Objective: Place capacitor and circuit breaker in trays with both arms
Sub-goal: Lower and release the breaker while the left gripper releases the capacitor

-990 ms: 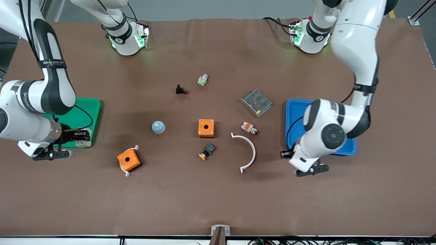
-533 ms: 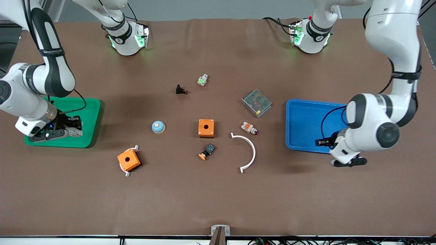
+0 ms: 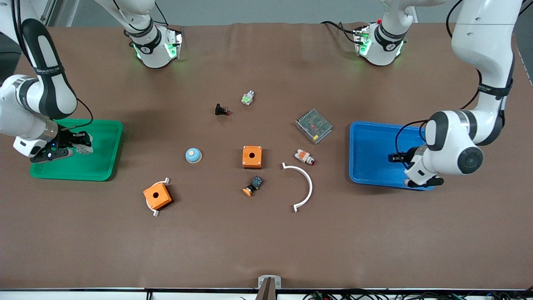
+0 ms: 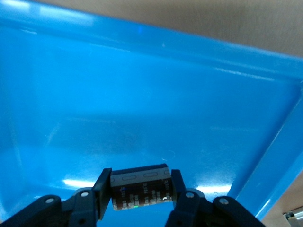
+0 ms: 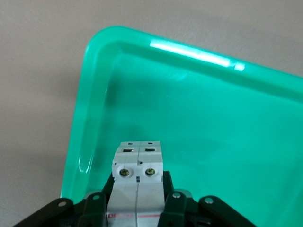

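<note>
My left gripper (image 3: 396, 157) hangs over the blue tray (image 3: 370, 150) at the left arm's end of the table. In the left wrist view it (image 4: 140, 188) is shut on the capacitor (image 4: 140, 185), a dark cylinder with light marks held crosswise just above the tray floor (image 4: 142, 94). My right gripper (image 3: 79, 141) hangs over the green tray (image 3: 100, 164) at the right arm's end. In the right wrist view it (image 5: 137, 196) is shut on the white-grey circuit breaker (image 5: 137, 177), which also shows in the front view (image 3: 86, 147), above the tray floor (image 5: 213, 118) near a corner.
On the brown table between the trays lie two orange boxes (image 3: 252, 156) (image 3: 157, 196), a blue dome (image 3: 193, 155), a white arc (image 3: 304, 185), a metal mesh unit (image 3: 314, 125), a push button (image 3: 252, 186), a white-and-orange part (image 3: 305, 156) and a black part (image 3: 221, 110).
The left gripper has carried the capacitor from the table beside the blue tray to over it. The right gripper has carried the circuit breaker farther in over the green tray.
</note>
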Available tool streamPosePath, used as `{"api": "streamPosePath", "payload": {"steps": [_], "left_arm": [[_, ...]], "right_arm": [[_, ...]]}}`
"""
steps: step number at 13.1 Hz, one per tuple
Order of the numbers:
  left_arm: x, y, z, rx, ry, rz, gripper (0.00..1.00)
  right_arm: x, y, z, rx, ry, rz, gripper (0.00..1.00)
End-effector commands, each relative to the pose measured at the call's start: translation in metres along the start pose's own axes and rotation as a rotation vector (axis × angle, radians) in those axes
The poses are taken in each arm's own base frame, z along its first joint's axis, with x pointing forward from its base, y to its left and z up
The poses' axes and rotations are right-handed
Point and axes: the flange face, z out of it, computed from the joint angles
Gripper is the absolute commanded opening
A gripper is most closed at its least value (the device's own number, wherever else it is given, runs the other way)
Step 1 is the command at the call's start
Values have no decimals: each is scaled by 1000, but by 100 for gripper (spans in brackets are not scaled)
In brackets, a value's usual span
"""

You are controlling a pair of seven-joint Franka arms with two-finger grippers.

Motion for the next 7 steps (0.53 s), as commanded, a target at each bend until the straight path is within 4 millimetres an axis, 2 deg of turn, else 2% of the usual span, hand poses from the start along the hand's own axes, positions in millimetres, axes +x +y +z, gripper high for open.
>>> {"api": "streamPosePath", "payload": {"steps": [1,2,3,5,6,7], "left_arm": [[-4,8,16,-18,5,6,8],[-2,14,24,-19,1,14,14],[-1,16,23,-23,5,17,19],[1,15,18,-25,19,15,45],[2,16,15,-25,31,16,58],[4,18,8,-27,49,19,76]], "right_arm": [[-2,5,22,17,-25,-14,2],[-2,6,30,22,-31,-15,4],[0,6,36,21,-26,-17,5],[1,8,48,26,-36,-18,12],[3,9,48,25,-34,-27,29],[2,12,48,25,-32,-32,86]]}}
